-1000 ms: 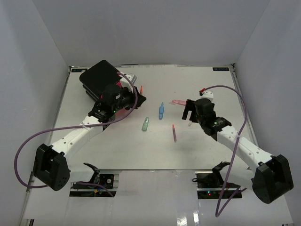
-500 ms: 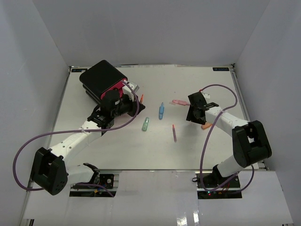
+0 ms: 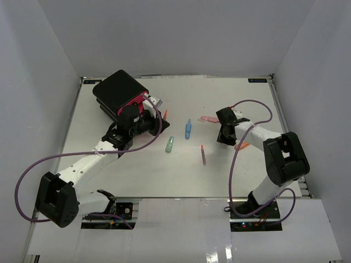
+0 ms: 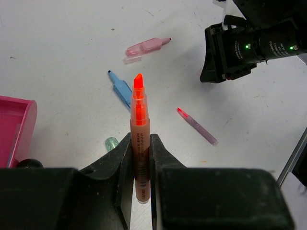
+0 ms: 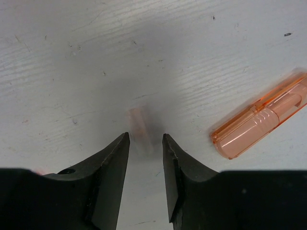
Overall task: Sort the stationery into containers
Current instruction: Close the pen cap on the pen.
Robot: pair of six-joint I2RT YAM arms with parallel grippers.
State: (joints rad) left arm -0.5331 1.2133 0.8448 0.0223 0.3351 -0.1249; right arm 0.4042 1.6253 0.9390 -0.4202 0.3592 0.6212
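White links of the left arm point(image 3: 82, 159) stretch from the near-left base diagonally up toward the far side, a purple cable point(image 3: 24, 178) looping beside them. The right arm point(image 3: 274, 159) is folded tight, its elbow raised and its forearm reaching left, with the wrist tipped down at the surface.

Both work over a white, faintly scuffed table point(image 3: 137, 172) boxed in by plain pale walls point(image 3: 181, 38).

The left gripper point(image 4: 140, 143) hovers above the table with its jaws clamped on the barrel of an orange highlighter point(image 4: 138, 112), whose uncapped bright tip points straight ahead of the fingers. Just behind and left of this gripper stands the black drawer box point(image 3: 115, 87); a pink drawer point(image 4: 14, 124) shows close at its left. A small green piece point(image 4: 111, 143) lies just under the fingers on the left. Ahead of them lie a blue pen point(image 4: 122, 88) and, farther on, a pink highlighter point(image 4: 146, 46); a purple pen point(image 4: 197, 127) lies ahead to the right.

The right gripper point(image 5: 145, 143) hangs low over the table, its jaws narrowly parted. A small pale piece point(image 5: 140, 128), blurred, lies between the fingertips; whether they touch it cannot be told. A clear orange cap point(image 5: 261, 122) lies on the table near this gripper's right.
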